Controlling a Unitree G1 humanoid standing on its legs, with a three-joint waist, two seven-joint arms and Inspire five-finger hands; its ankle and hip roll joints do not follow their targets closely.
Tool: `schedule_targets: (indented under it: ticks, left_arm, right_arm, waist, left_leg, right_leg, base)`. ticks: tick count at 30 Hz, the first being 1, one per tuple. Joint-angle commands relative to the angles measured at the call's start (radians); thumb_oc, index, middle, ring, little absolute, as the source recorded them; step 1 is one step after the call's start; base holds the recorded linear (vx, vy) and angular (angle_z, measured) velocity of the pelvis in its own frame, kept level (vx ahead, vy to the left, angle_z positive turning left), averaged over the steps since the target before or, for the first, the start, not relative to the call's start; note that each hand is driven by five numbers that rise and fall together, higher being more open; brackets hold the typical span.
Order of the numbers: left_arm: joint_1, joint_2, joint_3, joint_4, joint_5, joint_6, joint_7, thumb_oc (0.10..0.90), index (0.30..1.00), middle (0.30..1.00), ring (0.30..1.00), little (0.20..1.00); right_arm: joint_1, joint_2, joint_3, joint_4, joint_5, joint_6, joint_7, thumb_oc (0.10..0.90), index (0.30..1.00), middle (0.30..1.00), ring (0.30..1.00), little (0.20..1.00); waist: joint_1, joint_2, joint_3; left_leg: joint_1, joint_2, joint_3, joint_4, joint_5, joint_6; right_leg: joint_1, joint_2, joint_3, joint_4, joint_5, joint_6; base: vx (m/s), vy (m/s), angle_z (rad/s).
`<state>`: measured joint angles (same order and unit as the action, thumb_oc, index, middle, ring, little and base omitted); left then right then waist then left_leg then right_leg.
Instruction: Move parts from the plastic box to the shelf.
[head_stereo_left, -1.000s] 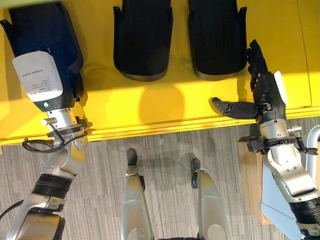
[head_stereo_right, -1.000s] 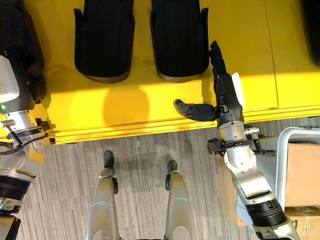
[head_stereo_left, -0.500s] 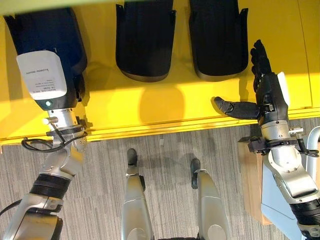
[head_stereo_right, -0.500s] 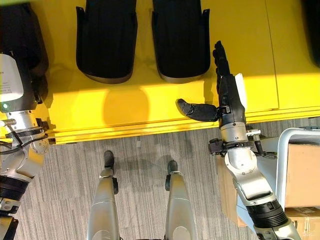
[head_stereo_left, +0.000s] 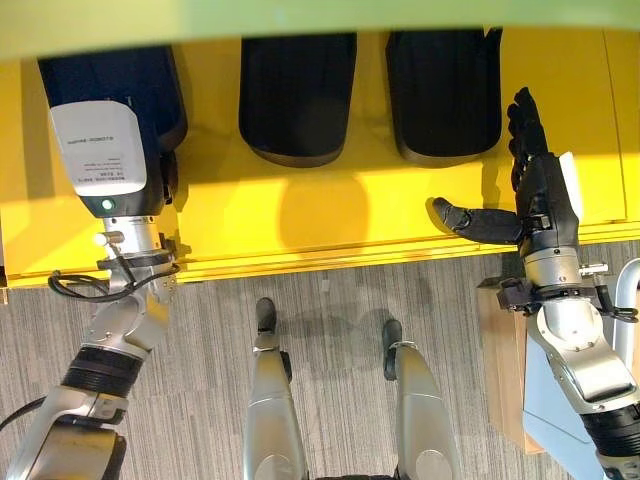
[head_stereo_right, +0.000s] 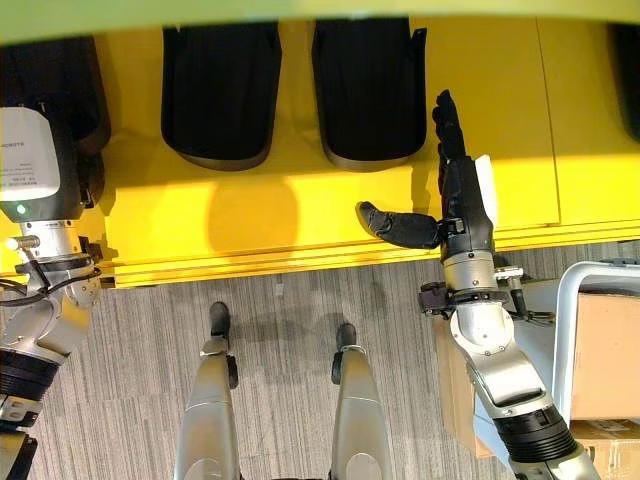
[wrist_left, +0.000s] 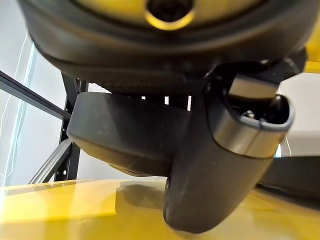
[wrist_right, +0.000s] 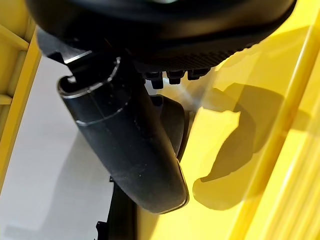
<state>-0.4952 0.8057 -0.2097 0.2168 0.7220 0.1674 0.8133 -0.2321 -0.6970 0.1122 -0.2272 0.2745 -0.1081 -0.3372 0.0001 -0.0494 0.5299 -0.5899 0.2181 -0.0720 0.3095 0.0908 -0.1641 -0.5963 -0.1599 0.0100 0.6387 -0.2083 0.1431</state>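
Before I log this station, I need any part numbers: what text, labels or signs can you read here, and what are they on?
White label on the left hand, which holds a black part over the yellow shelf: a few lines of small print, too small to read.
Green light just below that label: a lamp, no text.
Other black parts, shelf, right hand: no print that I can see.

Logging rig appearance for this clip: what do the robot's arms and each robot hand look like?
Both arms are silver-grey with black ribbed bands. The right robot hand is dark, with a white panel on its side. The left robot hand is dark too, bearing a white printed cover with a small green light.
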Motion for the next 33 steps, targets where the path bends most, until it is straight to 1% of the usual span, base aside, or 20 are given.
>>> schedule_targets:
  ticks: [1, 5, 6, 7, 8, 15, 16, 17, 22, 24, 25, 28, 33]
  left_arm:
    - [0.072, -0.029, -0.116, -0.047, 0.041, -0.040, -0.046, 0.400, 0.300, 0.300, 0.300, 0.300]
    - [0.079, -0.036, -0.115, -0.044, 0.050, -0.045, -0.042, 0.400, 0.300, 0.300, 0.300, 0.300]
    - [0.080, -0.036, -0.115, -0.043, 0.051, -0.046, -0.042, 0.459, 0.382, 0.382, 0.382, 0.382]
    - [0.080, -0.036, -0.115, -0.044, 0.051, -0.047, -0.044, 0.604, 0.585, 0.585, 0.585, 0.585]
    - [0.080, -0.035, -0.115, -0.045, 0.048, -0.049, -0.047, 0.900, 1.000, 1.000, 1.000, 1.000]
    - [0.088, -0.043, -0.123, -0.060, 0.029, -0.068, -0.082, 0.900, 1.000, 1.000, 1.000, 1.000]
    - [0.099, -0.047, -0.126, -0.070, 0.028, -0.077, -0.096, 0.900, 1.000, 1.000, 1.000, 1.000]
    - [0.099, -0.047, -0.125, -0.071, 0.028, -0.077, -0.097, 0.900, 1.000, 1.000, 1.000, 1.000]
    - [0.138, -0.062, -0.123, -0.107, 0.028, -0.094, -0.113, 0.900, 1.000, 1.000, 1.000, 1.000]
    - [0.162, -0.072, -0.117, -0.124, 0.026, -0.108, -0.116, 0.900, 1.000, 1.000, 1.000, 1.000]
    - [0.175, -0.077, -0.113, -0.137, 0.035, -0.107, -0.112, 0.900, 1.000, 1.000, 1.000, 1.000]
    - [0.187, -0.078, -0.103, -0.156, 0.045, -0.092, -0.114, 0.900, 1.000, 1.000, 1.000, 1.000]
    - [0.201, -0.069, -0.089, -0.145, 0.053, -0.071, -0.093, 0.900, 1.000, 1.000, 1.000, 1.000]
  right_arm:
    - [-0.051, -0.002, -0.088, -0.044, -0.037, -0.132, -0.036, 0.900, 1.000, 1.000, 1.000, 1.000]
    - [-0.053, 0.000, -0.086, -0.044, -0.041, -0.129, -0.040, 0.900, 1.000, 1.000, 1.000, 1.000]
    - [-0.054, 0.000, -0.085, -0.043, -0.042, -0.129, -0.041, 0.900, 1.000, 1.000, 1.000, 1.000]
    - [-0.055, 0.000, -0.086, -0.043, -0.042, -0.128, -0.040, 0.900, 1.000, 1.000, 1.000, 1.000]
    - [-0.055, 0.000, -0.087, -0.044, -0.041, -0.126, -0.040, 0.900, 1.000, 1.000, 1.000, 1.000]
    - [-0.040, 0.006, -0.091, -0.047, -0.043, -0.132, -0.049, 0.900, 1.000, 1.000, 1.000, 1.000]
    - [-0.035, 0.008, -0.095, -0.049, -0.041, -0.132, -0.050, 0.900, 1.000, 1.000, 1.000, 1.000]
    - [-0.035, 0.008, -0.096, -0.049, -0.041, -0.132, -0.050, 0.900, 1.000, 1.000, 1.000, 1.000]
    - [-0.018, 0.012, -0.104, -0.057, -0.046, -0.138, -0.058, 0.900, 1.000, 1.000, 1.000, 1.000]
    - [-0.011, 0.013, -0.112, -0.063, -0.046, -0.136, -0.061, 0.900, 1.000, 1.000, 1.000, 1.000]
    - [-0.005, 0.014, -0.114, -0.066, -0.049, -0.139, -0.068, 0.900, 1.000, 1.000, 1.000, 1.000]
    - [0.003, 0.016, -0.118, -0.068, -0.050, -0.142, -0.072, 0.900, 1.000, 1.000, 1.000, 1.000]
    - [0.015, 0.016, -0.125, -0.064, -0.044, -0.152, -0.067, 0.900, 1.000, 1.000, 1.000, 1.000]
  waist:
    - [-0.033, -0.029, -0.066]
    - [-0.029, -0.031, -0.066]
    - [-0.029, -0.031, -0.065]
    - [-0.028, -0.031, -0.066]
    - [-0.028, -0.031, -0.066]
    - [-0.023, -0.035, -0.064]
    - [-0.021, -0.037, -0.063]
    - [-0.021, -0.035, -0.064]
    - [-0.015, -0.034, -0.062]
    - [-0.012, -0.033, -0.062]
    - [-0.010, -0.033, -0.061]
    - [-0.007, -0.031, -0.063]
    - [-0.005, -0.032, -0.066]
  left_leg:
    - [0.013, -0.060, 0.067, 0.051, -0.102, 0.069]
    - [0.012, -0.060, 0.067, 0.051, -0.103, 0.071]
    - [0.015, -0.061, 0.067, 0.054, -0.109, 0.070]
    - [0.015, -0.062, 0.067, 0.053, -0.109, 0.071]
    - [0.015, -0.062, 0.067, 0.052, -0.109, 0.070]
    - [0.014, -0.063, 0.065, 0.050, -0.104, 0.074]
    - [0.020, -0.065, 0.063, 0.051, -0.111, 0.073]
    - [0.017, -0.064, 0.063, 0.048, -0.105, 0.074]
    - [0.027, -0.067, 0.061, 0.046, -0.112, 0.074]
    - [0.026, -0.067, 0.060, 0.043, -0.106, 0.076]
    - [0.030, -0.068, 0.060, 0.045, -0.113, 0.076]
    - [0.030, -0.068, 0.060, 0.041, -0.107, 0.077]
    - [0.039, -0.068, 0.062, 0.044, -0.116, 0.077]
  right_leg:
    - [0.039, 0.036, -0.080, -0.056, 0.016, -0.079]
    - [0.041, 0.035, -0.082, -0.055, 0.015, -0.080]
    - [0.044, 0.034, -0.082, -0.052, 0.009, -0.079]
    - [0.044, 0.033, -0.083, -0.053, 0.009, -0.079]
    - [0.044, 0.033, -0.083, -0.054, 0.009, -0.079]
    - [0.048, 0.033, -0.091, -0.059, 0.015, -0.079]
    - [0.054, 0.032, -0.091, -0.060, 0.011, -0.077]
    - [0.051, 0.033, -0.092, -0.063, 0.017, -0.078]
    - [0.064, 0.030, -0.096, -0.071, 0.013, -0.076]
    - [0.064, 0.030, -0.100, -0.074, 0.019, -0.077]
    - [0.070, 0.027, -0.101, -0.074, 0.013, -0.077]
    - [0.071, 0.027, -0.104, -0.079, 0.019, -0.078]
    - [0.082, 0.023, -0.108, -0.078, 0.012, -0.076]
  base:
    - [0.00, 0.000, 0.00]
    - [0.00, 0.000, 0.00]
    - [0.00, 0.000, 0.00]
    - [0.00, 0.000, 0.00]
    - [0.00, 0.000, 0.00]
    - [0.00, -0.009, 0.01]
    - [0.00, 0.000, 0.00]
    - [0.00, 0.000, 0.00]
    - [0.00, -0.003, 0.01]
    - [-0.01, -0.029, 0.04]
    - [0.00, 0.000, 0.00]
    - [0.00, 0.000, 0.00]
    - [0.00, 0.000, 0.00]
